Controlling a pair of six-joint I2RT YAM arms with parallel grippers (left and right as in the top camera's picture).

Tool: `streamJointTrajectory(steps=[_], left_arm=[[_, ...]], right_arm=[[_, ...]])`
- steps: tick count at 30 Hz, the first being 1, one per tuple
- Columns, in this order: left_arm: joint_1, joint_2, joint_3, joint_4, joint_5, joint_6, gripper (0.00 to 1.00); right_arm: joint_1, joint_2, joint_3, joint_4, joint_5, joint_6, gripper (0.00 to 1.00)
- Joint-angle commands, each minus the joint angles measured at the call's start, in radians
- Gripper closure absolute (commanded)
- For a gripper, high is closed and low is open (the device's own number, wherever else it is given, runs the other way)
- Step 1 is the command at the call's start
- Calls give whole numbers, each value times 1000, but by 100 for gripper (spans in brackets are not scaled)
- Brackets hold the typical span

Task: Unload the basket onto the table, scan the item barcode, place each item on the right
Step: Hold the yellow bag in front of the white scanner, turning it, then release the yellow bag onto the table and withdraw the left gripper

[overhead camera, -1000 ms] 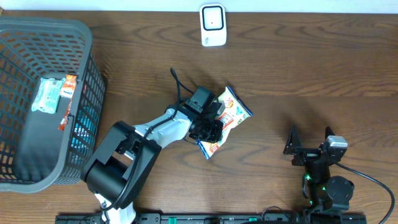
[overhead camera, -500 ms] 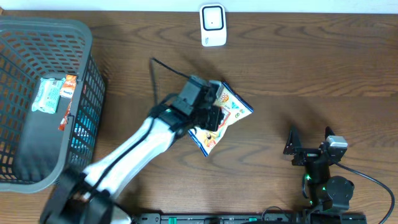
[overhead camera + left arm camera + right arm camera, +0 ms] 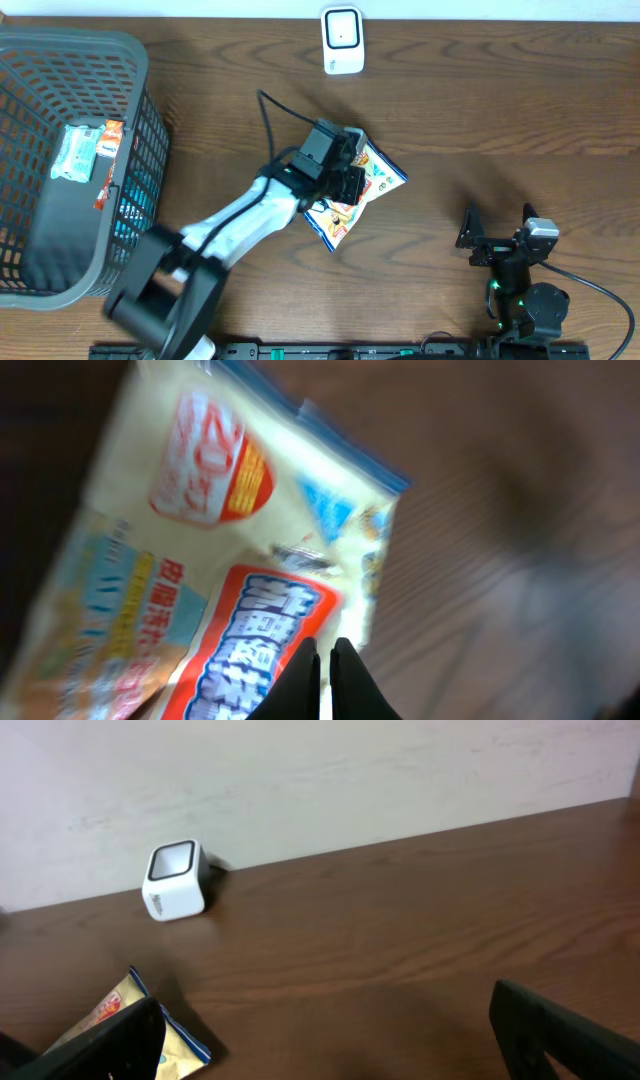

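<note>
A yellow snack bag (image 3: 368, 188) with blue edges and red print lies near the table's middle. Its barcode does not show. My left gripper (image 3: 347, 183) sits on the bag's upper left part. In the left wrist view its fingers (image 3: 322, 647) are pressed together on the bag (image 3: 200, 550) near its right edge, with pale film showing in the thin slit between them. The white barcode scanner (image 3: 341, 40) stands at the far edge, also in the right wrist view (image 3: 176, 880). My right gripper (image 3: 498, 228) rests near the front right, open (image 3: 325, 1005) and empty, far from the bag (image 3: 185, 1055).
A dark grey mesh basket (image 3: 100, 42) fills the left side and holds a pale green pack (image 3: 75, 152) and an orange pack (image 3: 110, 160). A black cable (image 3: 270, 115) loops up from the left arm.
The left gripper rose and moved a little toward the far side, and the bag barely shifted. The right arm has stayed still.
</note>
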Motion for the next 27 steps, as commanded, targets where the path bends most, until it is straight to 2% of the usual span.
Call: streamJointTrajectory(steps=[1,3,7,9,13,16,18,22,23,24,27], left_arm=[[-2,126,0,13,56,-24,92],[1,205,0,39,36,-23,92],[22,294,1,86,-101,-28,92],[39,290,2,106,-100,-46,93],[70,173,17,79,-92,-52,92],[86,35,21,56,-103,-18,68],[93,-89,23,27,-179,-5,61],[92,-323,23,-23,-285,40,14],[92,-386,23,-33,-286,51,6],[92,-433,23,-40,-286,63,1],[92,-579,23,-71,-286,112,1]], right_arm=[[6,-5,-1,-4,4,-7,1],[6,-5,-1,-4,4,-7,1],[6,-5,-1,-4,4,-7,1],[6,-5,-1,-4,4,-7,1],[6,-5,-1,-4,4,-7,1],[6,-5,-1,-4,4,-7,1],[6,-5,-1,-4,4,-7,1],[6,-5,-1,-4,4,-7,1],[6,-5,-1,-4,4,-7,1],[6,-5,-1,-4,4,-7,1],[6,-5,-1,-4,4,-7,1]])
